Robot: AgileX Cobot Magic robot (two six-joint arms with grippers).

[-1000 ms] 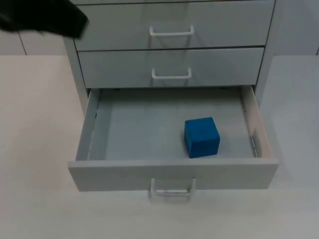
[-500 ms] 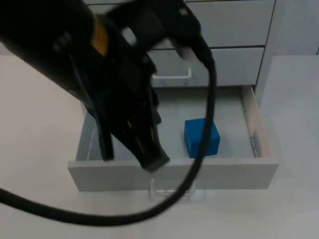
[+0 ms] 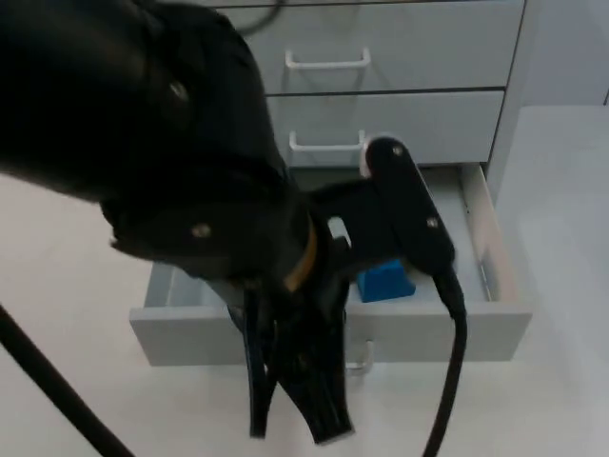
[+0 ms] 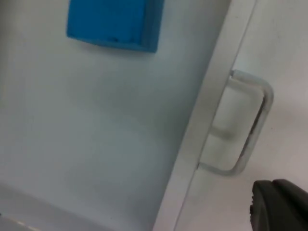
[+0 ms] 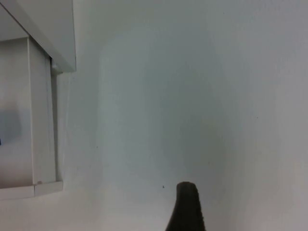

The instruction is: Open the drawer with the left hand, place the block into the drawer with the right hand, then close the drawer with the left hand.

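The bottom drawer (image 3: 447,328) of the grey cabinet stands pulled out. A blue block (image 3: 385,281) lies inside it toward the right, partly hidden by my left arm; the left wrist view shows the block (image 4: 113,24) on the drawer floor. My left gripper (image 3: 291,435) hangs open just in front of the drawer front, left of its white handle (image 3: 360,357). That handle (image 4: 245,125) is close to a black fingertip (image 4: 279,204) in the left wrist view. A right fingertip (image 5: 185,207) sits over bare table, right of the drawer's side wall (image 5: 41,120).
Two shut drawers with white handles (image 3: 328,62) sit above the open one. My left arm covers the left half of the drawer. White table (image 3: 561,400) spreads in front of and beside the cabinet.
My left arm has swung in from the upper left, down over the drawer; its gripper now hangs in front of the drawer front. The block and drawer have not moved.
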